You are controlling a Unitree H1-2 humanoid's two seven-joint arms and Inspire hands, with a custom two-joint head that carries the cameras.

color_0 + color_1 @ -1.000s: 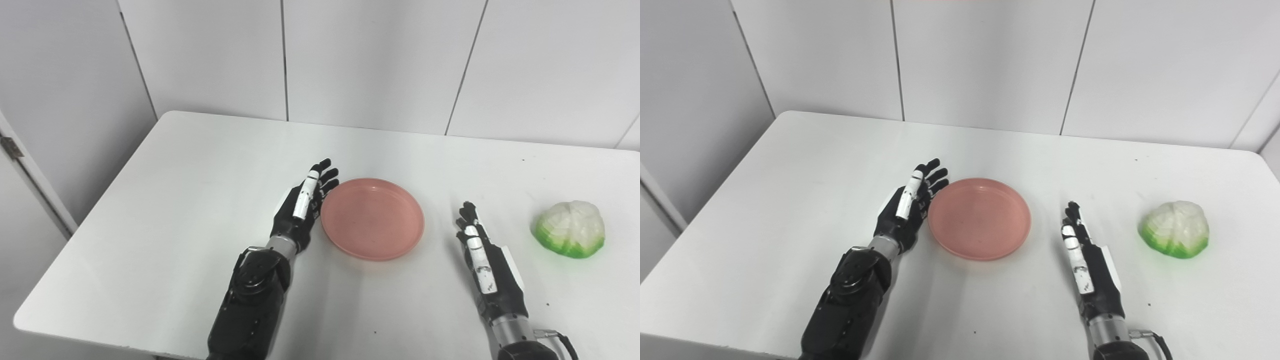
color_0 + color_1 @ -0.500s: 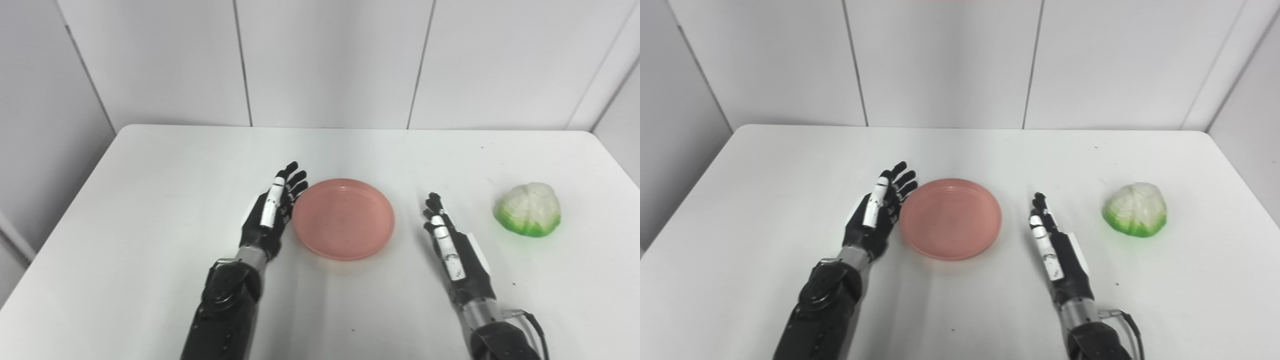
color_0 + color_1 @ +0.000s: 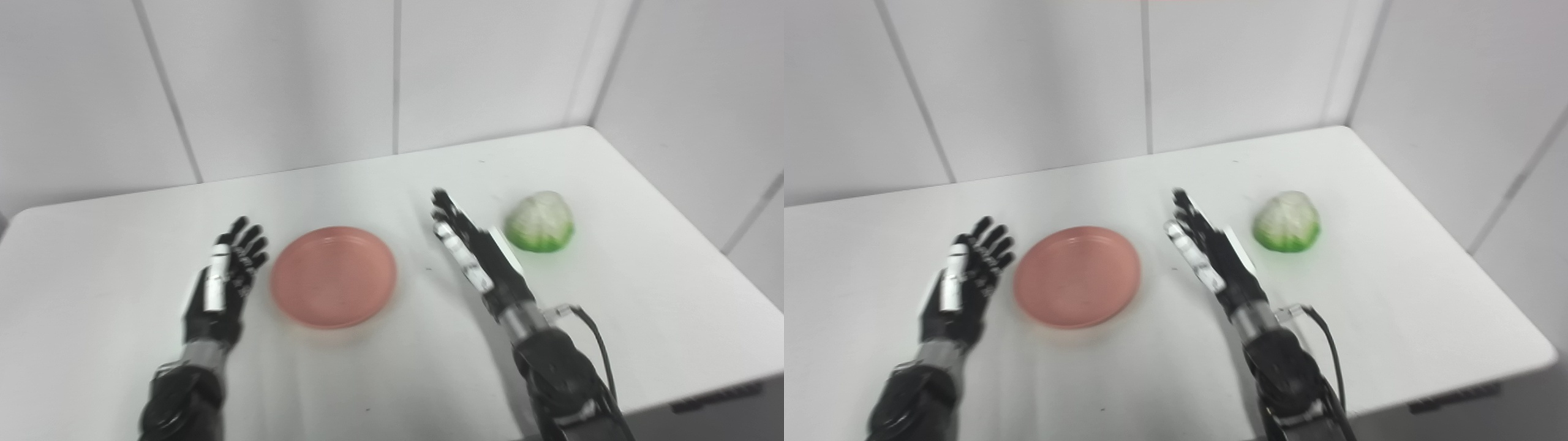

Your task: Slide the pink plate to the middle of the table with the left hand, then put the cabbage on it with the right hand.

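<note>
The round pink plate (image 3: 334,275) lies flat on the white table (image 3: 380,373), about midway across it. My left hand (image 3: 222,283) rests open just left of the plate, a small gap between its fingers and the rim. The cabbage (image 3: 540,222), white on top and green at its base, sits to the right of the plate. My right hand (image 3: 470,251) is open with fingers stretched out, raised between plate and cabbage, close to the cabbage's left side without touching it. The picture is slightly blurred.
The table's right edge (image 3: 1470,257) and back right corner are near the cabbage. White wall panels (image 3: 392,73) stand right behind the table. A cable (image 3: 597,343) loops off my right wrist.
The camera has swung right, so the whole scene shifted left in the picture. My right hand has lifted and moved forward toward the cabbage. The left hand now stands slightly apart from the plate.
</note>
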